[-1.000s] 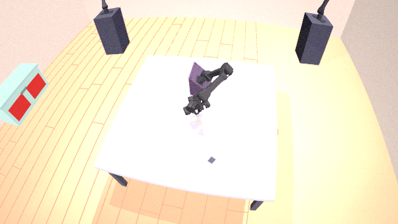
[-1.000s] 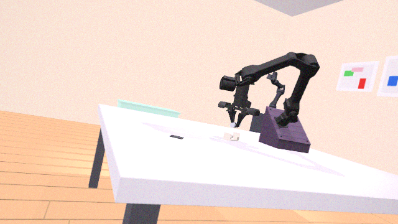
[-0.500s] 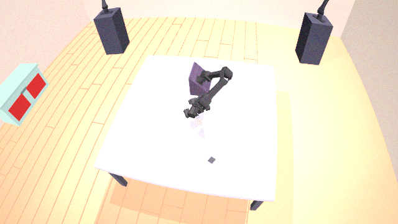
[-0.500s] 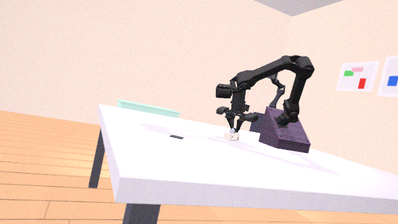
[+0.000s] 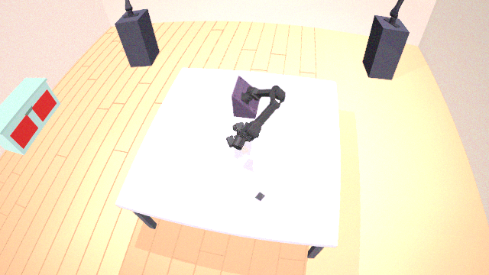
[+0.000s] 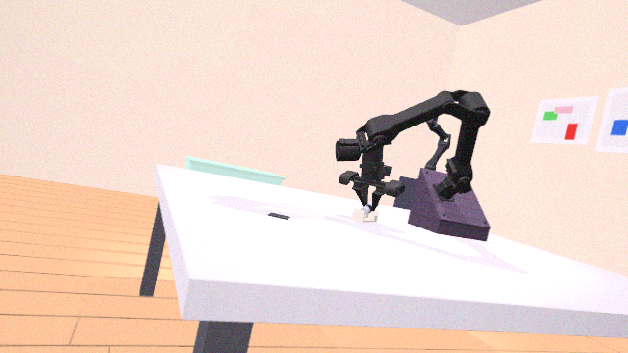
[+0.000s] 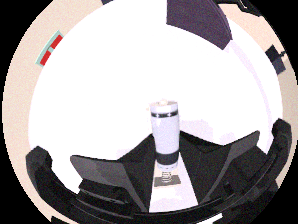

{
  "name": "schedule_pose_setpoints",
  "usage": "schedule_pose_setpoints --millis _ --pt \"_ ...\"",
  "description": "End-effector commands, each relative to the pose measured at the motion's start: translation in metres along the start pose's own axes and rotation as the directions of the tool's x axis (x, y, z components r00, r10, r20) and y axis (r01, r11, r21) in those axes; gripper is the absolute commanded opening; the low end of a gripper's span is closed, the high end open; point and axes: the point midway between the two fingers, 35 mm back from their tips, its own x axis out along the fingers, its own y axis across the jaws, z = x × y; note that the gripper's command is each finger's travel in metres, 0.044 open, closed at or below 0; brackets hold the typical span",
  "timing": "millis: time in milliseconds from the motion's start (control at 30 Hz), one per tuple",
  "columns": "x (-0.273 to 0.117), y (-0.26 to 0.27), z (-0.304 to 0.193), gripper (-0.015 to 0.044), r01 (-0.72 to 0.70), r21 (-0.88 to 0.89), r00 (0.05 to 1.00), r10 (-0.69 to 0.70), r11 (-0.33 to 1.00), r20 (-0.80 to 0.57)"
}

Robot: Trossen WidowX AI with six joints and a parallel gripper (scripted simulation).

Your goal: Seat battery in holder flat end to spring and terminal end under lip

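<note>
pincer [image 6: 369, 208] clamped on the battery [image 7: 165, 131], poised just above the pale holder [image 6: 366, 216] on the white desk [image 6: 294, 255]. best lowered level and gently, flat end to spring, tip slid under the lip; alignment seemingly close. purple base block [image 6: 444, 206] near; small dark square [image 5: 260, 196] well apart.
</note>
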Motion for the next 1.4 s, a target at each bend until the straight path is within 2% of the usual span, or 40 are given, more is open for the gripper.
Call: schedule_pose_setpoints --millis 0,400,1367 --pt "0.001 0.001 -0.002 0.0081 -0.002 0.004 0.999 0.002 1.000 0.040" --pt "0.005 0.001 -0.007 0.0081 0.004 0.003 0.992 -0.005 1.000 0.129" --pt "0.001 0.001 -0.024 0.0081 0.016 0.004 0.990 -0.016 1.000 0.140"
